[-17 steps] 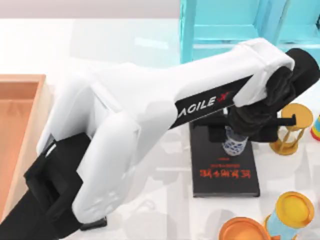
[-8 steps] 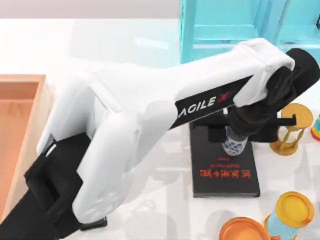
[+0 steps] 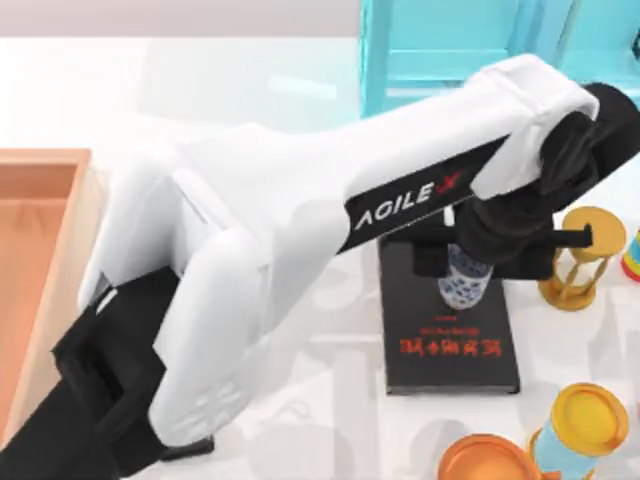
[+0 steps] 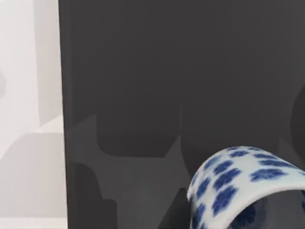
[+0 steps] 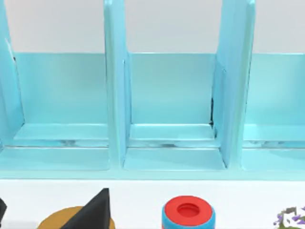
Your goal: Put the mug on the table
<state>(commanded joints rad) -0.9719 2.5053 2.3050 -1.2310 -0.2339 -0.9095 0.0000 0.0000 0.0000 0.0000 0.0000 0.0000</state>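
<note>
Desk: wide, glossy, white, bearing everything else. Left arm stretched across it, wrist ending directly above the black book. Left hand clamped round the upper part of the mug, fingers tight on its sides; mug upright and apparently raised a little off the book's cover, with the blue flower pattern visible below the grip. In the left wrist view, mug rim close against the dark cover, pale desk beside it. Right hand parked elsewhere, facing the turquoise shelf unit; whether open or closed, cannot tell.

Judged progress: grasp done, lift apparently under way; carrying clear of the book, lowering to bare desk and releasing not yet done.

Around the book: gold hourglass just beside its right edge, orange dish and yellow-topped cylinder near its lower right corner, wooden tray well apart at the left. Crowded right side likely in the way; open desk left of the book looks easier.
</note>
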